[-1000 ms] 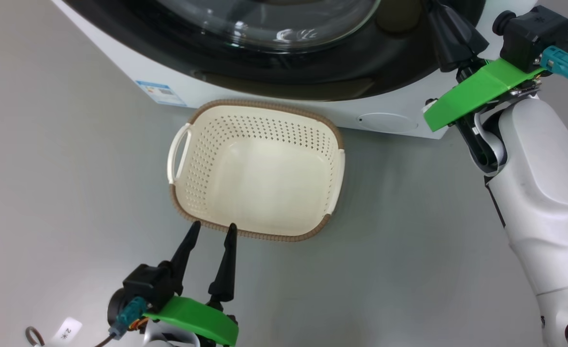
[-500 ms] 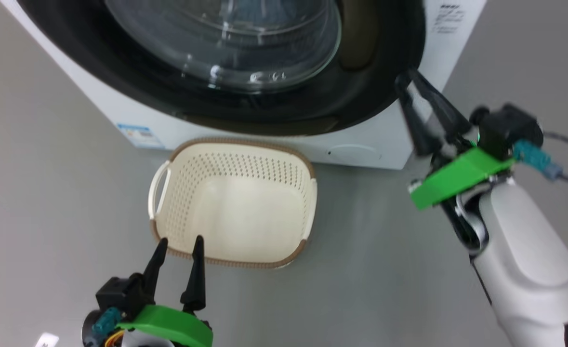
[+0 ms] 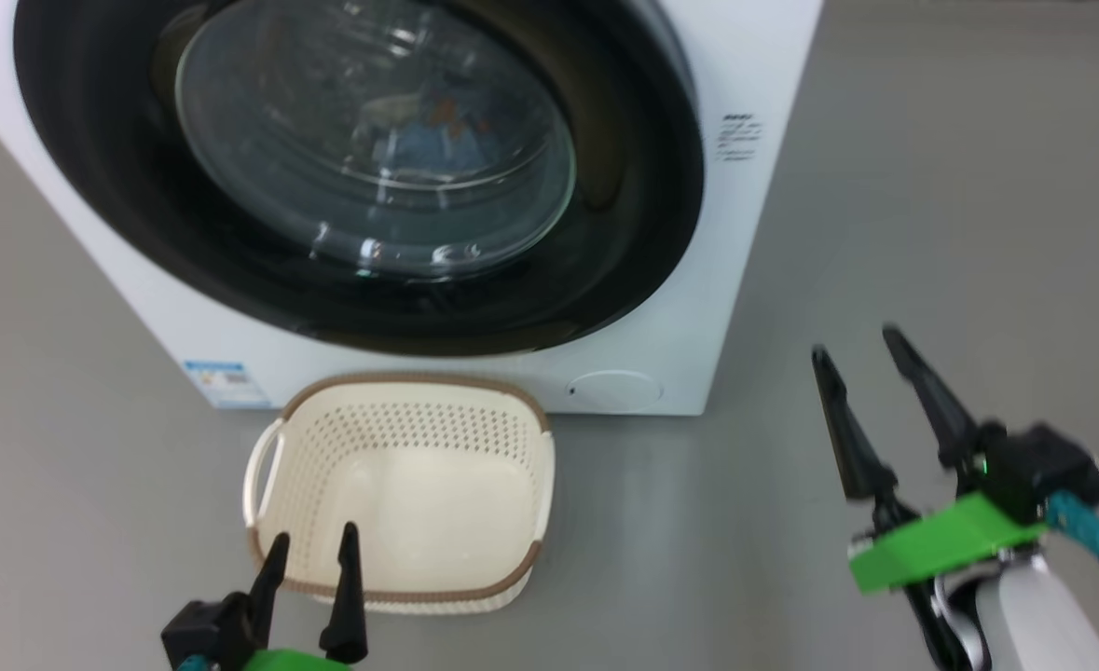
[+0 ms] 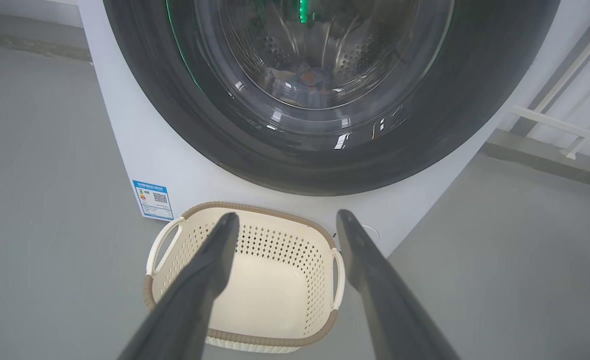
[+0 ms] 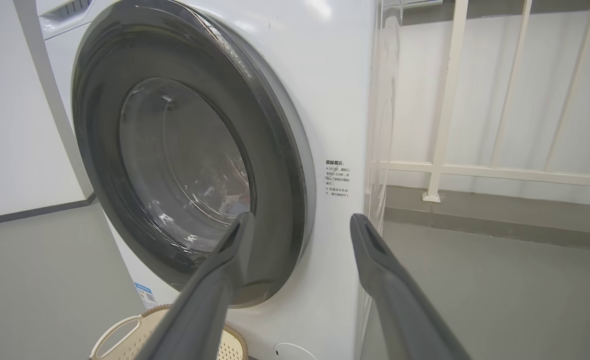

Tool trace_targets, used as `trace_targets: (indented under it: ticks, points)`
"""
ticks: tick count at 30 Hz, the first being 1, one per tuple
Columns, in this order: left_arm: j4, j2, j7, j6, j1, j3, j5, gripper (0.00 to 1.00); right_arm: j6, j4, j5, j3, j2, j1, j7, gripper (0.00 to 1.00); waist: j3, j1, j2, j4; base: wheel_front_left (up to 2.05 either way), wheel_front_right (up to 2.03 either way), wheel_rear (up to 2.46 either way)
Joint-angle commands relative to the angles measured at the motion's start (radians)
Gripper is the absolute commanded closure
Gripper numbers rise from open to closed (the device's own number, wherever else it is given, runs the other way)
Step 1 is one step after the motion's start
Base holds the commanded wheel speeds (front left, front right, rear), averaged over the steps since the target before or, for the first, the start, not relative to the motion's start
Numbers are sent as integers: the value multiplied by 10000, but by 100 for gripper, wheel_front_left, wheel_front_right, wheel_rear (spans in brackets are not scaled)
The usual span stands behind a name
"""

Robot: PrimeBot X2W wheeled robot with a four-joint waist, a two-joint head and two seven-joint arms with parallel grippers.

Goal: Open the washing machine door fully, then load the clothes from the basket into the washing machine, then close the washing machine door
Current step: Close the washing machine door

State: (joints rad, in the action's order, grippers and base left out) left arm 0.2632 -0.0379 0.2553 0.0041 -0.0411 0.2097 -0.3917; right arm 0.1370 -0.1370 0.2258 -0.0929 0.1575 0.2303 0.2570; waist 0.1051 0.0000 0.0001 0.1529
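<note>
Fingers (image 4: 209, 260) of left gripper (image 3: 314, 533) & right gripper (image 3: 855, 342) are held spread, empty, in front of washing machine (image 3: 754, 233). Its door (image 3: 633, 233) is seen shut, clothes (image 3: 418, 130) inside; judged stiff & slick, best gripped at rim.

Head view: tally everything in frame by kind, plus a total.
washing machine: 1
washing machine door: 1
basket: 1
gripper: 2, left gripper and right gripper
blue sticker: 1
round white flap: 1
clothes behind the door glass: too blurred to count, left out
Total: 7
</note>
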Motion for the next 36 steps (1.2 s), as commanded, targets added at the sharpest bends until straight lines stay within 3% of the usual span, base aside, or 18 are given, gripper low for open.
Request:
trace_targets:
  ticks: [1,20,36]
  points:
    - [-195,-124,65,33,-10,-415,78,0,-63,416,-31,-109,-98,-354,48,0,-584,0,-1,-562,0,0,0]
    - [-236,-123,65,-74,566,-779,303,0,-63,1263,-955,1059,-752,-2650,48,0,-1133,0,-1,-1583,0,0,0]
    - [-169,-123,65,144,730,-1282,479,0,-63,795,-1275,1270,-830,-2625,48,0,-1168,0,-1,-1163,0,0,0]
